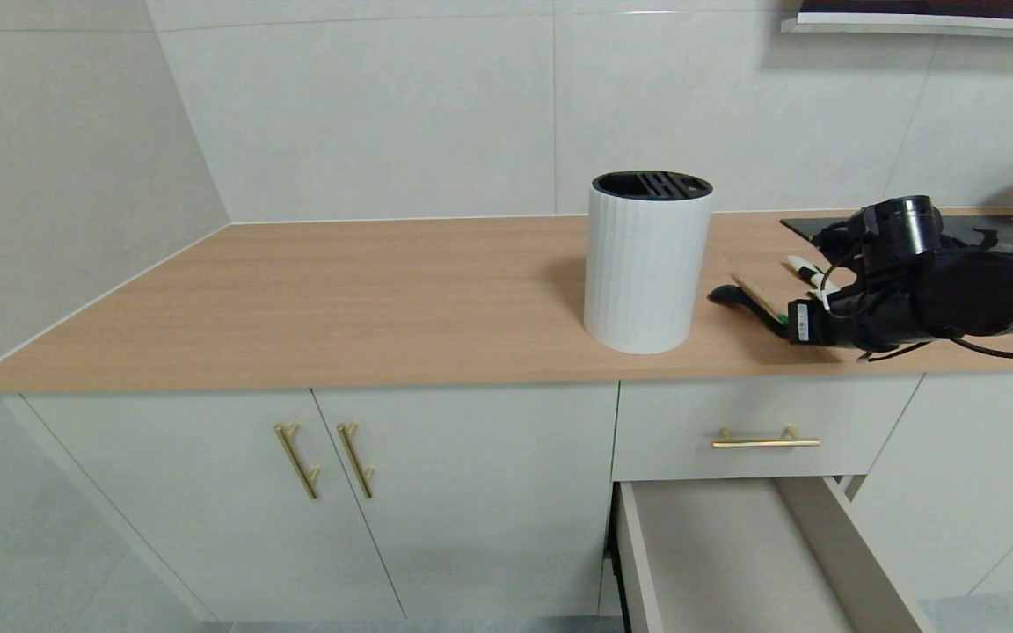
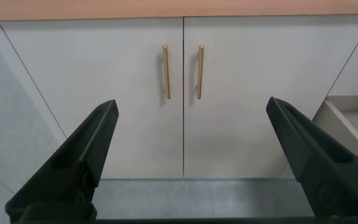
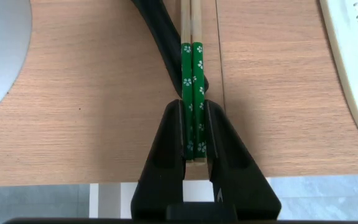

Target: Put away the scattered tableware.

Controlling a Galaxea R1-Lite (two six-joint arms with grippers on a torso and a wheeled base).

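Rightward on the wooden countertop, the right arm is lying low and nearly level, coming in from the right edge of the head view with the right gripper pointing toward the white fluted holder. From the wrist, the right gripper is pinching a pair of chopsticks by their green, flower-printed ends, with its two black fingers pressing in from either side. The sticks are held over the wood, side by side and touching. A black utensil is crossing beneath them, though whether it is touching them cannot be told. In the head view the chopsticks and the black utensil are just beside the holder's base, between it and the gripper. The holder is standing upright and showing a black slotted insert at its top; what the slots are holding cannot be told. Below the counter, a drawer is standing pulled out, its pale floor facing up. The left gripper is hanging below counter level with its fingers spread wide apart, facing two cabinet doors with gold handles. The right wrist view is giving the grip itself, whereas the head view is giving the holder's full height, the drawer and the arm's line.
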